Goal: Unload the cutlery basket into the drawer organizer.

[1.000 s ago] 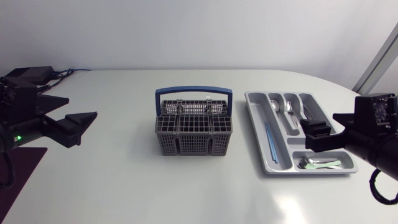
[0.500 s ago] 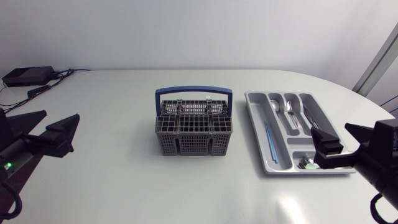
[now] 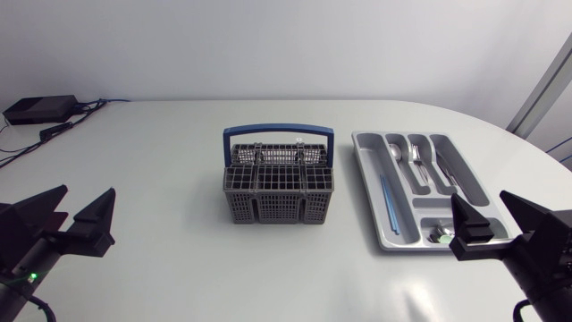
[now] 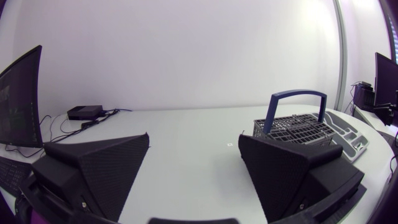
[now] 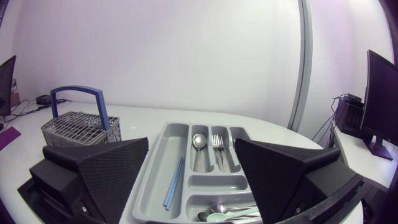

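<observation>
Basket [image 3: 279, 207] centre of desk [image 3: 161, 152], long axis crosswise, about equally far from left jaws and right jaws. Tray [image 3: 366, 156] just ahead of right jaws. Both pairs apart, holding nothing.

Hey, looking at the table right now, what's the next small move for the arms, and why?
Probably none but a check of the grey mesh cutlery basket with the blue handle: nothing sticks out of it, the grey plastic drawer organizer already holds a silver spoon and fork, and the left gripper and right gripper are open and empty.
</observation>
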